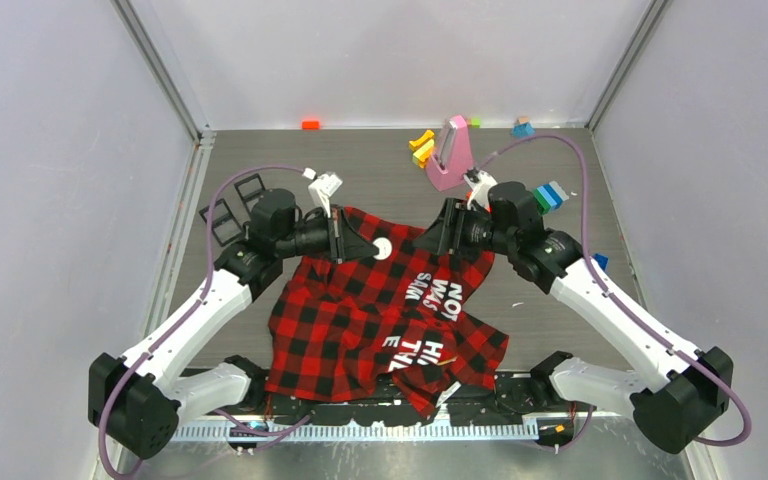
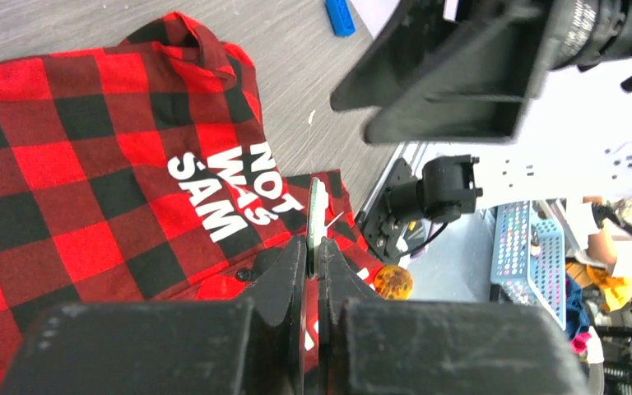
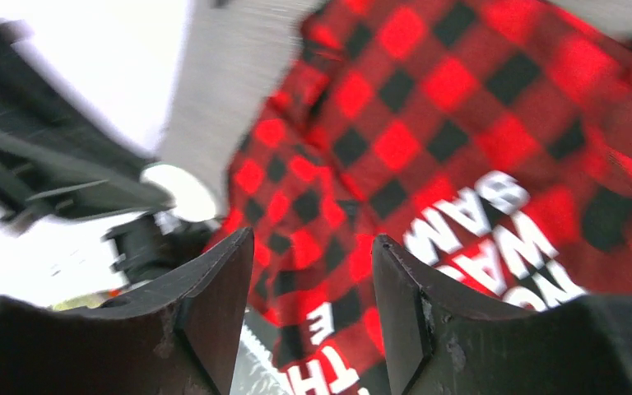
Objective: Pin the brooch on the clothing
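Below, the rumpled, white-lettered red-and-black checked flannel shirt (image 1: 345, 320) was spread; a pale round brooch (image 2: 317, 216) was pinched by the left gripper (image 2: 313, 257); the right gripper (image 3: 311, 247) was held agape.

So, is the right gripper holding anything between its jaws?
No, the right gripper stands open and empty, the red-and-black checked flannel shirt showing between its jaws.

The top external view looks down from above and behind the arm bases, covering the whole surface (image 1: 380, 160). The wrist views sit close behind the left end effector (image 2: 314, 251) and the right end effector (image 3: 311, 240), facing the shirt (image 1: 330, 320); all three share its white lettering (image 1: 435, 290).
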You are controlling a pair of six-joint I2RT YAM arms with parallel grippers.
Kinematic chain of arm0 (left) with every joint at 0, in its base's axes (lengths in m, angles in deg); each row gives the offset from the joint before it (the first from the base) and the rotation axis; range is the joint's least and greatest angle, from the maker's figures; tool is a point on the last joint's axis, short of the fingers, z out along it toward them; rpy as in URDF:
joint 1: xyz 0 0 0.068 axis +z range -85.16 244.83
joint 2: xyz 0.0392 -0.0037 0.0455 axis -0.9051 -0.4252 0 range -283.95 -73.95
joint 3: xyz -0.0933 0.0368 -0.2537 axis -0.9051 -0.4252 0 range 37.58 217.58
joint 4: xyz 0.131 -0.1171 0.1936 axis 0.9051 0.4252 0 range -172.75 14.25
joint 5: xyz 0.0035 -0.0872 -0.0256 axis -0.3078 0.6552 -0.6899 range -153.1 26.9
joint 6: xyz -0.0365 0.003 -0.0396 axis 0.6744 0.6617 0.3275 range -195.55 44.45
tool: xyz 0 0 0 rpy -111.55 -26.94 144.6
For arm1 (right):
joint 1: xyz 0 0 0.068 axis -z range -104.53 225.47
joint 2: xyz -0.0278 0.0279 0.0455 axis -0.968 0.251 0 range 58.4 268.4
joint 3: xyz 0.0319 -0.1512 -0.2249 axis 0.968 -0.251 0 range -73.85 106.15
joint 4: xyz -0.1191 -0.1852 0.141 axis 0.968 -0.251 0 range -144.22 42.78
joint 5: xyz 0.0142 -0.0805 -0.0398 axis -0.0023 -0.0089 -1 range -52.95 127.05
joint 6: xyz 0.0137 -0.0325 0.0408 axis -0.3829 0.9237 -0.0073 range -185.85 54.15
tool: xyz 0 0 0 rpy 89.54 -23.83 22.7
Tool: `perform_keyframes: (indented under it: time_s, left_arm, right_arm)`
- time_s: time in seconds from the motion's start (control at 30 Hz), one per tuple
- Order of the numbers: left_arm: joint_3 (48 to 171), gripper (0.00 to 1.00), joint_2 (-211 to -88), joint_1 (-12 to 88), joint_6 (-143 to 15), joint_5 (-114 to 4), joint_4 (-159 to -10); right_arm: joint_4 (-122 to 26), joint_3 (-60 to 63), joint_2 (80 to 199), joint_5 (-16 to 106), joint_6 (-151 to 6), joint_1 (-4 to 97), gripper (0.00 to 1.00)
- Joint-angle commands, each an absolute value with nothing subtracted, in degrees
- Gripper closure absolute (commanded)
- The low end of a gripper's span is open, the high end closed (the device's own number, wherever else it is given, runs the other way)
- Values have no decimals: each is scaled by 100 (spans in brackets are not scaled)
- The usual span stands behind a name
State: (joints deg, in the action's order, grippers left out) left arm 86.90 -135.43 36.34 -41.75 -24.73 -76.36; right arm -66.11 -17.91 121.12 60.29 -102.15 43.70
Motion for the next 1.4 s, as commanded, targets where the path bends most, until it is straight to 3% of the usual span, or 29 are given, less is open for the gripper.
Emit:
perform_keyframes:
  time_s: [0.0, 0.27, 0.5, 0.63, 0.7, 0.8, 1.27, 1.3, 1.37]
  left_arm:
    - [8952, 100, -13609, 3627, -4852, -2166, -7089]
    - [9383, 100, -13739, 3721, -5593, -2241, -6418]
    - [9947, 100, -13656, 3724, -6297, -2520, -5703]
    - [9741, 100, -13590, 3724, -6416, -2676, -5812]
    - [9657, 100, -13550, 3724, -6499, -2774, -5815]
    - [9629, 100, -13605, 3724, -6538, -2792, -5814]
    - [9424, 100, -13296, 3724, -6639, -3157, -5849]
    - [9426, 100, -13286, 3724, -6649, -3189, -5835]
    - [9419, 100, -13268, 3724, -6623, -3186, -5824]
  right_arm:
    - [-8375, -1910, 12181, 3693, -10155, 4365, 40]
    - [-7294, -3364, 12352, 3627, -10709, 4356, 41]
    - [-7010, -3027, 13317, 3733, -10409, 4356, 50]
    - [-6882, -2775, 13757, 3797, -10125, 4356, 68]
    - [-6807, -2621, 13924, 3798, -10014, 4356, 87]
    - [-6581, -2220, 14226, 3750, -9849, 4356, 98]
    - [-6055, 1069, 16890, 2919, -9127, 4406, 99]
    - [-6122, 1201, 16950, 2934, -9084, 4410, 96]
    - [-6279, 1466, 17018, 2968, -9017, 4409, 77]
